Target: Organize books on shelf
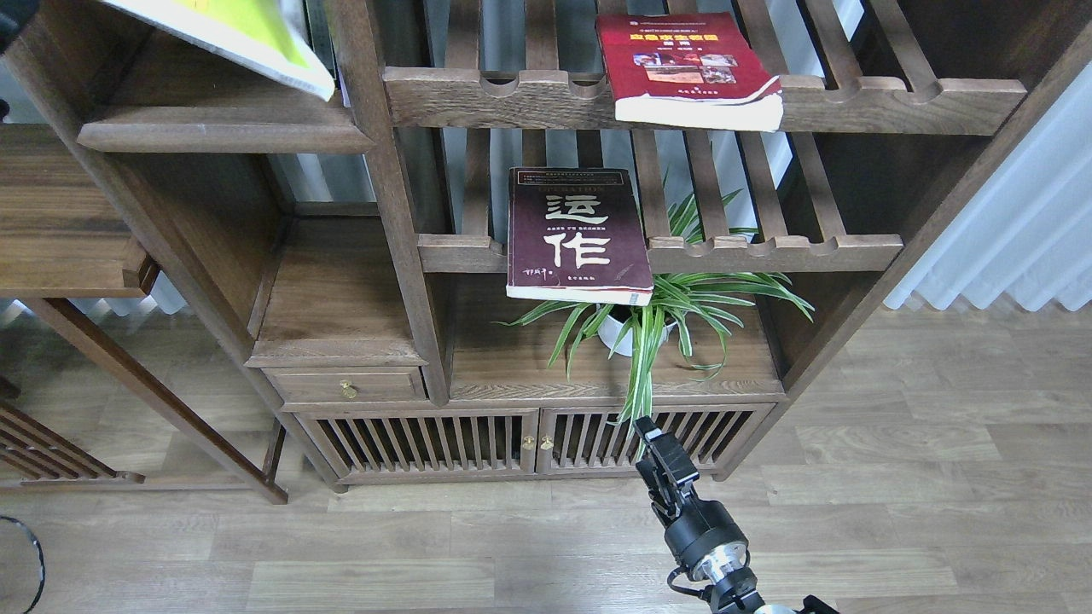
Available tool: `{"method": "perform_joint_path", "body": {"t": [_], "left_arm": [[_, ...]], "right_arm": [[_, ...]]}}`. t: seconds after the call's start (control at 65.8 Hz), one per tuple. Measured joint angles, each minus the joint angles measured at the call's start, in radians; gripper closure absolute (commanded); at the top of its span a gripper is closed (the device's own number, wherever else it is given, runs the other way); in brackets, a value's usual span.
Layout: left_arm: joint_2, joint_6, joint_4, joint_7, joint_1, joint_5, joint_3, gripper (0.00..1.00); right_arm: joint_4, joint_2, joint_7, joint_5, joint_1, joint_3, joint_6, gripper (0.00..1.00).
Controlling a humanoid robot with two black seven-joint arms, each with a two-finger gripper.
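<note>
The yellow-green book (230, 34) lies tilted at the top left, jutting over the solid dark-brown shelf (223, 135) with the rounded front edge. The red book (687, 72) with yellow title lies flat on the upper slatted rack, overhanging its front rail. The dark maroon book (576, 234) with white characters lies on the lower slatted rack, overhanging its front. My right gripper (650, 433) is low in front of the cabinet doors, far below the books, holding nothing; its fingers are too dark to tell apart. My left gripper is barely in view at the top left corner.
A potted spider plant (653, 320) stands on the cabinet top under the maroon book. A small drawer (345, 385) and slatted cabinet doors (529, 443) are below. A wooden side table (60, 222) stands at left. White curtains (1024, 230) hang at right.
</note>
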Motion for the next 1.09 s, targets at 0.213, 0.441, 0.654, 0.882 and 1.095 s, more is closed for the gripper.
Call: {"method": "perform_joint_path", "body": {"t": [0.213, 0.441, 0.654, 0.882, 1.095], "left_arm": [[0.054, 0.001, 0.019, 0.031, -0.001, 0.037, 0.0, 0.96], [0.138, 0.001, 0.043, 0.034, -0.015, 0.073, -0.004, 0.96], [0.203, 0.001, 0.081, 0.034, -0.059, 0.097, -0.001, 0.96], [0.203, 0.001, 0.157, 0.034, -0.141, 0.173, 0.054, 0.96], [0.175, 0.001, 0.246, 0.034, -0.253, 0.214, 0.136, 0.96]], "right_arm": [[0.0, 0.0, 0.0, 0.0, 0.0, 0.001, 0.0, 0.01], [0.0, 0.0, 0.0, 0.0, 0.001, 0.001, 0.0, 0.01], [0.0, 0.0, 0.0, 0.0, 0.002, 0.002, 0.0, 0.01], [0.0, 0.0, 0.0, 0.0, 0.008, 0.001, 0.0, 0.01], [0.0, 0.0, 0.0, 0.0, 0.011, -0.001, 0.0, 0.01]]}}
